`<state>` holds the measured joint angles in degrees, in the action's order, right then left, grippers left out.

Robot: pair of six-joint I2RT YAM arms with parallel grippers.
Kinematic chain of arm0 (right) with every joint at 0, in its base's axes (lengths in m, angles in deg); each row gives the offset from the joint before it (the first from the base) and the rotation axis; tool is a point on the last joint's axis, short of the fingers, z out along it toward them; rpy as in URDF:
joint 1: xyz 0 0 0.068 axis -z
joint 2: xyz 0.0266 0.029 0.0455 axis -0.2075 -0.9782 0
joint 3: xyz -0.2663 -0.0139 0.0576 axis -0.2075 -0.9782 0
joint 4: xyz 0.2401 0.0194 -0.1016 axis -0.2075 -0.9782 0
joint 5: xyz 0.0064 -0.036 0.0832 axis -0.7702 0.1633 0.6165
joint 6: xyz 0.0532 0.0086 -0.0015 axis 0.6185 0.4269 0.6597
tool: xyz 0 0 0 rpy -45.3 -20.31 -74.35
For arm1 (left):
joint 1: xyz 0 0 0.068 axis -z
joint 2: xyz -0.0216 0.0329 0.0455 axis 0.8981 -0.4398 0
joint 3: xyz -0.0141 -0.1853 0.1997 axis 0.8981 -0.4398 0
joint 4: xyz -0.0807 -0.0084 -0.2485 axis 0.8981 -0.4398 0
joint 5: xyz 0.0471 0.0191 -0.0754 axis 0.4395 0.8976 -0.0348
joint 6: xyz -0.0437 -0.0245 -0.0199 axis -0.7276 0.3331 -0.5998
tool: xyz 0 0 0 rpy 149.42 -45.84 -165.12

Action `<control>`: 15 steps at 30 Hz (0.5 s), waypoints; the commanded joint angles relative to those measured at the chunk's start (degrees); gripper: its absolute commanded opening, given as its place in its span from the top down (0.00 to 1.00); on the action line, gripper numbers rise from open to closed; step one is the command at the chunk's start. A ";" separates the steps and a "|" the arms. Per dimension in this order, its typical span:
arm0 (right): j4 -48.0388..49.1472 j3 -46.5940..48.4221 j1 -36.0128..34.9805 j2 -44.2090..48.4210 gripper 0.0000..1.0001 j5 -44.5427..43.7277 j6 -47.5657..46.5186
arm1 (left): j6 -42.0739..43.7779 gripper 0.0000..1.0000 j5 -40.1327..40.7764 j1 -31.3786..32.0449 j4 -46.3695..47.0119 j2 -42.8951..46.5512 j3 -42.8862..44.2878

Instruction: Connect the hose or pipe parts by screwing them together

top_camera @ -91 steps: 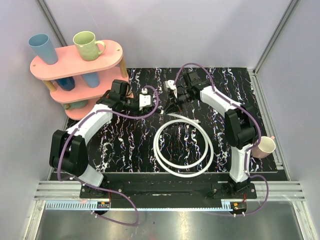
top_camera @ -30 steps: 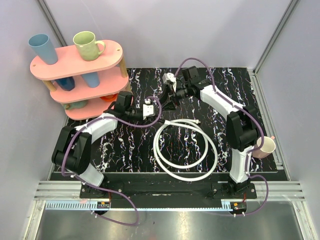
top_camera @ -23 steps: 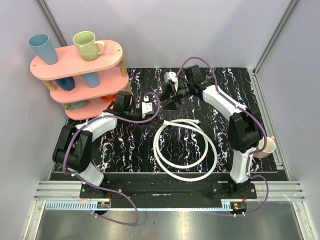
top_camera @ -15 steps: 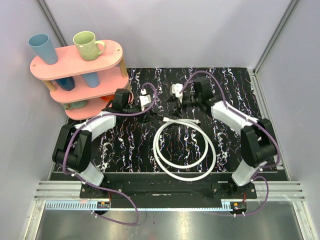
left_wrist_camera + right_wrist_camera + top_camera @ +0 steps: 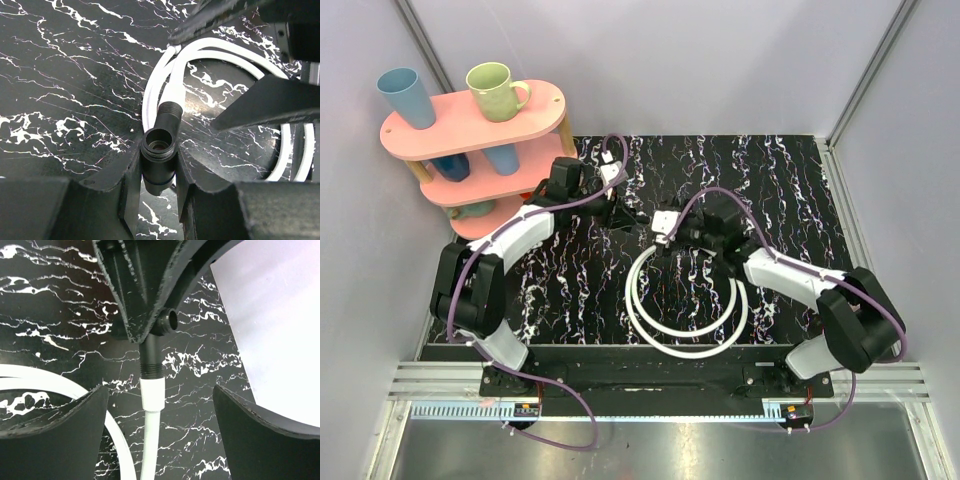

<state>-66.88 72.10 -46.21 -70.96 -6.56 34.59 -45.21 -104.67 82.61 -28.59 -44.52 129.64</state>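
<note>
The white hose (image 5: 685, 345) lies coiled on the black marbled table, and one end rises to a black screw fitting (image 5: 159, 150). My left gripper (image 5: 159, 167) is shut on that fitting, whose open threaded mouth faces the left wrist camera. In the top view the left gripper (image 5: 620, 213) sits just beyond the coil. My right gripper (image 5: 160, 392) stands wide open around the white hose end (image 5: 151, 395) without touching it. Above it the black fitting (image 5: 151, 357) runs up into the left gripper's fingers (image 5: 135, 295). Seen from above, the right gripper (image 5: 652, 232) is close to the left one.
A pink three-tier shelf (image 5: 535, 100) stands at the far left with a green mug (image 5: 495, 90) and a blue cup (image 5: 400, 95) on top, more cups below. Grey walls enclose the table. Purple cables run along both arms.
My right gripper has opened and moved in around the hose end. The left gripper, still shut on the fitting, has shifted slightly farther back.
</note>
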 commanded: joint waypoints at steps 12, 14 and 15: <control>5.91 0.35 -2.67 -4.67 0.16 -9.39 -7.61 | -3.62 1.00 -0.92 -0.15 -2.14 -2.29 6.40; 6.00 0.09 -2.67 -4.85 0.16 -8.42 -6.90 | -3.53 1.00 -1.01 -0.15 -2.31 -2.55 6.49; 6.35 0.00 -2.76 -5.20 0.16 -8.24 -6.81 | -3.62 1.00 -0.92 -0.15 -2.31 -2.64 6.49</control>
<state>-63.73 71.31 -48.55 -75.66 -15.07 28.39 -47.95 -104.30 82.61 -32.72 -47.06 132.33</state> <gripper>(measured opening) 0.849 0.322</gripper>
